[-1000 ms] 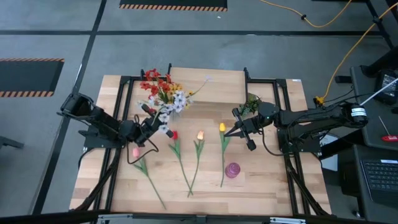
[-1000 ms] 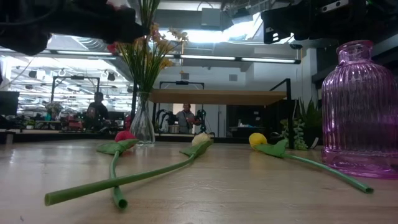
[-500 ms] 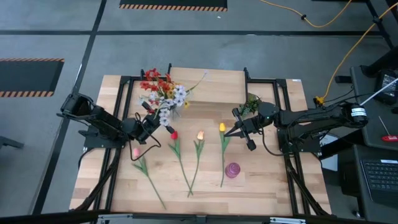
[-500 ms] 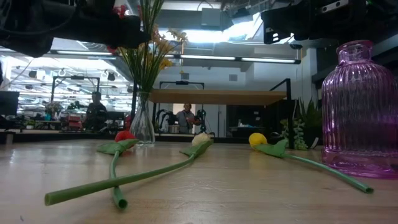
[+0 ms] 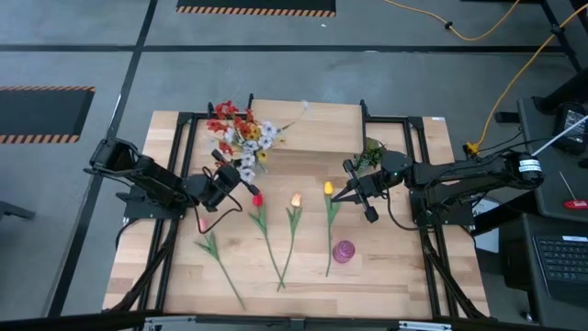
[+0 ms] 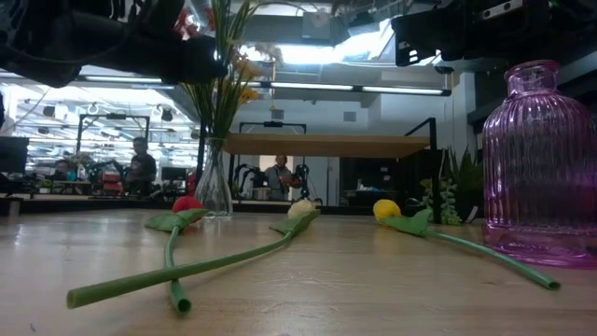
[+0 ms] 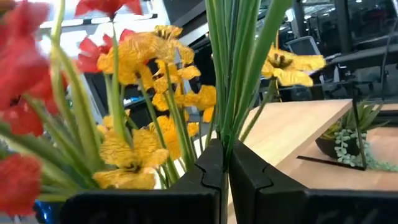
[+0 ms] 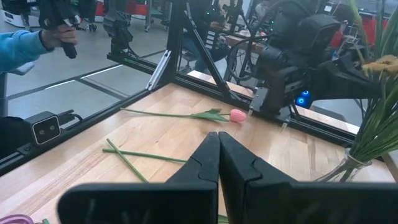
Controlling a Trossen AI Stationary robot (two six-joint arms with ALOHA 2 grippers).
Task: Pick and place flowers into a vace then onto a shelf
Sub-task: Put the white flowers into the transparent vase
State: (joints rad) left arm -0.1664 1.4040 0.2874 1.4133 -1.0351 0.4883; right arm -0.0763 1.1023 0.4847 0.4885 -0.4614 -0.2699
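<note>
The sprays of red, yellow-orange and white flowers (image 5: pixel 241 131) stand with their stems in a clear glass vase (image 6: pixel 214 189) on the table. My left gripper (image 5: pixel 231 178) is shut on their stems above the vase; it shows as a dark mass (image 6: pixel 182 56) in the low view. Red (image 5: pixel 256 199), orange (image 5: pixel 296 199) and yellow (image 5: pixel 327 188) tulips and a pink one (image 8: pixel 237 115) lie flat on the table. My right gripper (image 5: pixel 354 192) is shut and hovers by the yellow tulip, touching nothing. The shelf (image 5: pixel 317 117) stands at the far edge. My left gripper pinches several green stems (image 7: pixel 225 118) of the sprays between its two shut fingers (image 7: pixel 208 171). It comes level from the table's left, across the stems. The stems rise upright past the fingers, and their lower ends sit in the clear vase (image 6: pixel 214 177).
A purple ribbed glass vase (image 5: pixel 343 251) stands near the table's near right. A small green leafy plant (image 5: pixel 370 152) sits by the shelf's right leg. Black frame rails (image 5: pixel 423 221) run along both table sides. People show in the room beyond the table (image 6: pixel 140 163).
My left gripper has moved a little toward the table's far edge, staying shut on the stems. The flower heads have swung toward the far edge, so the sprays stand more upright. The vase has stayed in place.
</note>
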